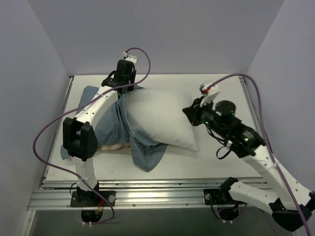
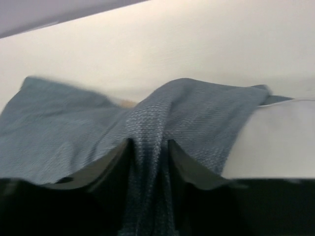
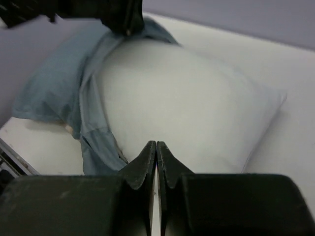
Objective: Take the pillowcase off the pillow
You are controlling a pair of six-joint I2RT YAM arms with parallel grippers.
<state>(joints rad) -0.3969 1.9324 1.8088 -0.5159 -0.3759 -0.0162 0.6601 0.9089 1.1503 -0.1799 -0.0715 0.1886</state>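
The white pillow [image 1: 162, 120] lies across the middle of the table. The blue pillowcase [image 1: 109, 125] is bunched round its left end, with a loose flap [image 1: 147, 153] hanging toward the front. At the pillow's far-left corner my left gripper [image 1: 128, 89] is partly open round a fold of pillowcase [image 2: 150, 147], which runs between its fingers [image 2: 184, 160]. A strip of pillow [image 2: 275, 140] shows to the right of that fold. My right gripper [image 3: 156, 143] is shut, its tips in the air above the pillow. I cannot tell whether it pinches any fabric.
The white table [image 1: 216, 157] ends at a metal rail along the front. Grey walls close in at the left, back and right. A purple cable loops off each arm. A beige patch of lining shows under the pillowcase's front edge [image 1: 114, 146].
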